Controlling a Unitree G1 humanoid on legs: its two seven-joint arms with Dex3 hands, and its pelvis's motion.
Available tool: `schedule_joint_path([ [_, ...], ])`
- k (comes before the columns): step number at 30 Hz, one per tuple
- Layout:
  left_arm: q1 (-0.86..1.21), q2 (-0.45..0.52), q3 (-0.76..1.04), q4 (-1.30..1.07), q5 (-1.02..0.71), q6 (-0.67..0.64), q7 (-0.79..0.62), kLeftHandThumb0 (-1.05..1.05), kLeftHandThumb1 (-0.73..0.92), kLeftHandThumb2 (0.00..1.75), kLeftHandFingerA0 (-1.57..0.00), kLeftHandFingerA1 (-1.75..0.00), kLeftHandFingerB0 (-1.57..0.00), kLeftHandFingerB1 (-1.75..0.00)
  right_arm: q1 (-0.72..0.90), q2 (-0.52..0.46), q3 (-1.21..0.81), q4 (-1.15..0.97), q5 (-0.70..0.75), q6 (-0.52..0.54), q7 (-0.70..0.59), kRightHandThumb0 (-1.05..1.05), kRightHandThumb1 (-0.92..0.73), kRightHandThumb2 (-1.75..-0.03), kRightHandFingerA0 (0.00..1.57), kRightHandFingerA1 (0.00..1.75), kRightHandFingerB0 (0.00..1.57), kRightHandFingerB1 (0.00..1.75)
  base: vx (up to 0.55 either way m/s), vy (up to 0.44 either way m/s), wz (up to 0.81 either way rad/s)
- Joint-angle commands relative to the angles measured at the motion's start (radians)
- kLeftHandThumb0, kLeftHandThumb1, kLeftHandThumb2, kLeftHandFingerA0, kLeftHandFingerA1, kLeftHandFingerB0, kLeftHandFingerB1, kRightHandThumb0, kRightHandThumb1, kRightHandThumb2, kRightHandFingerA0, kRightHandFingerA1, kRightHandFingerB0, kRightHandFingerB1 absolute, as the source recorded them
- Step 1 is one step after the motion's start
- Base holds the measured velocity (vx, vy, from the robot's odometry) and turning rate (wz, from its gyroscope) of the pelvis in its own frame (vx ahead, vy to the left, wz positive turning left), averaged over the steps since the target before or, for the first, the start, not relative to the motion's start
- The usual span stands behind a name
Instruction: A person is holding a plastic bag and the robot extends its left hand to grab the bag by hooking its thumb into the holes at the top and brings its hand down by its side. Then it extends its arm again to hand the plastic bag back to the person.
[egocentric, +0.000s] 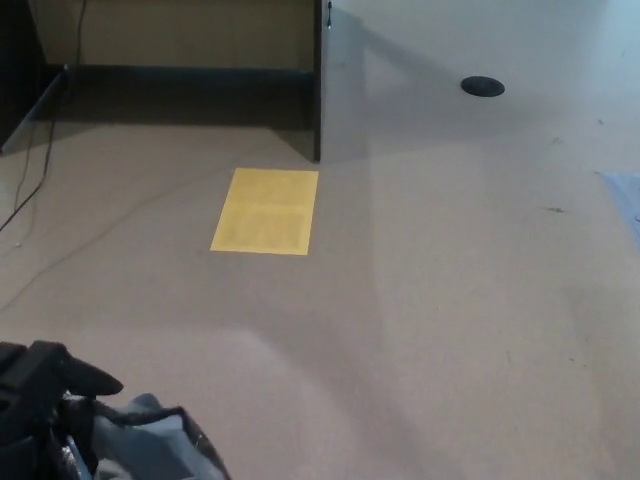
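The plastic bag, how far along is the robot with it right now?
Done: the left hand has the plastic bag, low at the picture's bottom left edge, so the grab looks finished. In hand: carrying it down by its side. Left: extending the arm to hand it back; no person is in view.

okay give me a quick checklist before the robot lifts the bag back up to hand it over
1. Bag at the left hand: ok, it sits low at the picture's bottom left, against the hand.
2. Thumb hooked through the bag's holes: cannot tell, the holes are hidden.
3. Person ready to receive: not ok, nobody is in view.
4. Floor ahead free of obstacles: ok, only a flat yellow sheet, a black disc and a blue sheet lie there.
5. Cable away from the arm: ok, it runs along the far left.
6. Right hand clear: cannot tell, not in view.
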Motion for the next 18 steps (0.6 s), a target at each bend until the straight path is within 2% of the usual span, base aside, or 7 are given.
schedule_joint_path([
  [1, -0.621, -0.277, -0.251, -0.187, 0.116, 0.299, -0.199, -0.09, 0.59, 0.87, -0.98, -1.66, -0.76, -1.27, -0.048, -0.010, -0.007, -0.024, 0.010, 0.022, 0.021, -0.43, -0.74, -0.62, 0.66, 0.57, 0.48, 0.38, -0.04, -0.005, 0.17],
  [5, -0.716, -0.300, -0.270, -0.122, 0.137, 0.325, -0.197, -0.06, 0.53, 1.04, -1.00, -1.67, -0.79, -1.30, -0.059, -0.019, 0.001, -0.024, -0.001, 0.024, 0.011, -0.45, -0.74, -0.62, 0.66, 0.57, 0.48, 0.37, -0.01, -0.001, 0.02],
  [6, -0.752, -0.305, -0.277, -0.097, 0.153, 0.339, -0.196, -0.10, 0.53, 1.09, -1.29, -1.39, -0.87, -1.13, -0.060, -0.022, -0.001, -0.027, 0.001, 0.026, 0.017, -0.45, -0.74, -0.63, 0.66, 0.61, 0.48, 0.37, 0.00, 0.000, 0.00],
  [11, -0.821, -0.305, -0.295, -0.049, 0.153, 0.363, -0.207, -0.07, 0.55, 1.02, -0.99, -1.73, -0.78, -1.37, -0.074, -0.024, 0.002, -0.026, 0.002, 0.033, 0.033, -0.45, -0.75, -0.63, 0.65, 0.58, 0.47, 0.37, 0.00, 0.000, 0.00],
  [12, -0.851, -0.308, -0.306, -0.022, 0.169, 0.371, -0.197, -0.16, 0.66, 0.80, -0.99, -1.71, -0.80, -1.23, -0.076, -0.021, 0.001, -0.033, 0.004, 0.043, 0.034, -0.50, -0.62, -0.90, 0.60, 0.63, 0.42, 0.51, 0.00, 0.000, 0.00],
  [17, -0.929, -0.319, -0.349, 0.046, 0.168, 0.386, -0.196, -0.18, 0.65, 0.76, -1.01, -1.67, -0.78, -1.25, -0.085, -0.020, 0.003, -0.028, 0.004, 0.039, 0.037, -0.46, -0.75, -0.63, 0.63, 0.47, 0.45, 0.37, 0.00, 0.000, 0.00],
  [18, -0.951, -0.321, -0.359, 0.066, 0.159, 0.382, -0.202, -0.16, 0.65, 0.83, -1.01, -1.67, -0.76, -1.28, -0.087, -0.020, 0.003, -0.030, 0.004, 0.042, 0.037, -0.51, -0.63, -0.90, 0.59, 0.63, 0.41, 0.50, 0.00, 0.000, 0.00],
])
